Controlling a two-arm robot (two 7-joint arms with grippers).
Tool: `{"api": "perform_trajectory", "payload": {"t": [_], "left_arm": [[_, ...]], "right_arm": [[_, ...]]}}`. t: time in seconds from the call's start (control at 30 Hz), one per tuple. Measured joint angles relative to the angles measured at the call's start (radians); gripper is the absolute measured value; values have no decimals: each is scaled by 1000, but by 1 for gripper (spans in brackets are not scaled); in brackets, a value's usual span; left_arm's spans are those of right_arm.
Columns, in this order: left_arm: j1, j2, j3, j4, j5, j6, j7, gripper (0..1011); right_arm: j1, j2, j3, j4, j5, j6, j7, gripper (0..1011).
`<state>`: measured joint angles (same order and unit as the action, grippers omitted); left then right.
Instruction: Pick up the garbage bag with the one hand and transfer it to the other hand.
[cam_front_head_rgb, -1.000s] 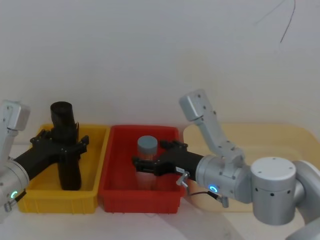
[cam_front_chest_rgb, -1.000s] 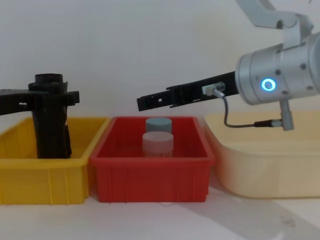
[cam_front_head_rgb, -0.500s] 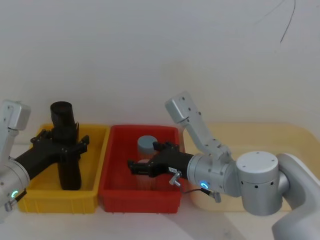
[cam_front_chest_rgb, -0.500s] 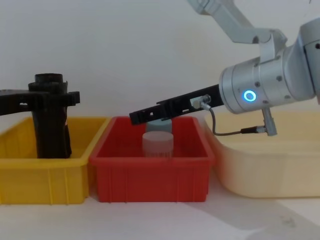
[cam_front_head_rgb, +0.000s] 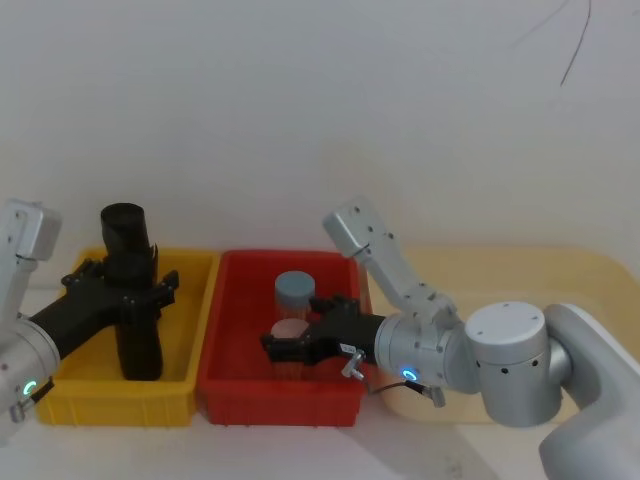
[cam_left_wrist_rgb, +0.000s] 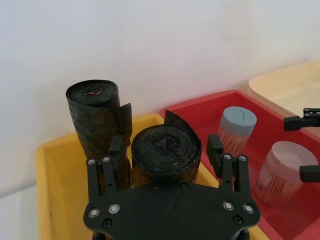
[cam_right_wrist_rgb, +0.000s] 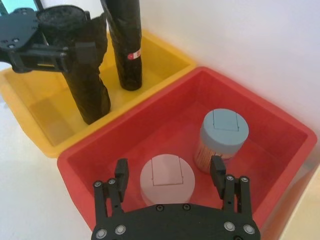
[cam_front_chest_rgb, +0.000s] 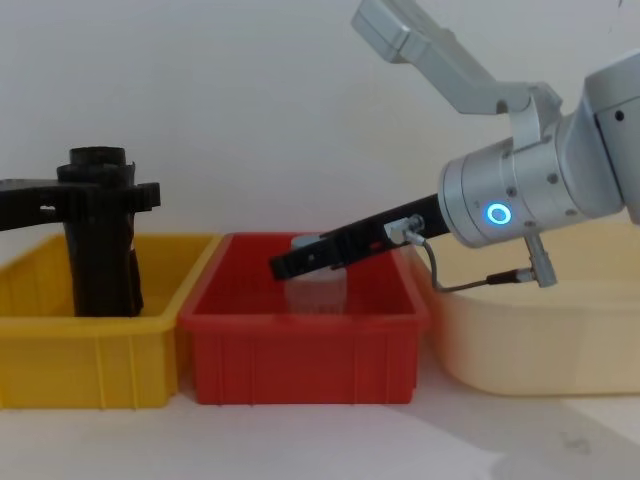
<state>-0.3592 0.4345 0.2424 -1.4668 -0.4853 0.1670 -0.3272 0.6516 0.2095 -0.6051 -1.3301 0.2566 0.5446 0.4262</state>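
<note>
— Two black rolls stand in the yellow bin (cam_front_head_rgb: 120, 405). Which one is the garbage bag?

— The garbage bag (cam_left_wrist_rgb: 166, 156) is the roll enclosed by the left pincer (cam_left_wrist_rgb: 165, 144). It stands upright with its long axis vertical and its base down in the bin. The second roll (cam_left_wrist_rgb: 95, 107) stands just beside it. That pincer is not clamped on the bag.

— Where is the receiving side?

— The right pincer (cam_right_wrist_rgb: 169, 167) is open. It sits at about the height of the red bin's rim, straddling a pink-lidded jar (cam_right_wrist_rgb: 166, 184), well apart from the bag, which lies to its left.

— What follows from that?

— The left arm is nearer, so I would expect a lift straight up along the axis. The right pincer must first clear the jar, then approach sideways.
</note>
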Motion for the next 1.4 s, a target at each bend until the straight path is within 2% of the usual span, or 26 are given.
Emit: {"api": "perform_trajectory", "payload": {"t": [0.6,0.63,0.77,0.83,0.87,1.0,1.1,1.17,1.4], "left_arm": [[0,0,0,0,0,0,0,1001],[0,0,0,0,0,0,0,997],[0,0,0,0,0,0,0,945],[0,0,0,0,0,0,0,871],[0,0,0,0,0,0,0,871],[0,0,0,0,0,0,0,739],[0,0,0,0,0,0,0,657],[0,0,0,0,0,0,0,580],[0,0,0,0,0,0,0,531]], "right_arm": [[12,-6,-1,35,1,27,31,1002],[12,-7,0,36,2,28,32,978],[12,-8,1,39,5,31,35,915],[12,-8,2,40,6,32,37,870],[12,-8,2,40,6,32,37,855],[12,-9,3,42,8,34,39,710],[13,-9,3,42,9,35,40,655],[13,-10,3,43,10,36,41,650],[13,-10,4,44,11,37,42,650]]}}
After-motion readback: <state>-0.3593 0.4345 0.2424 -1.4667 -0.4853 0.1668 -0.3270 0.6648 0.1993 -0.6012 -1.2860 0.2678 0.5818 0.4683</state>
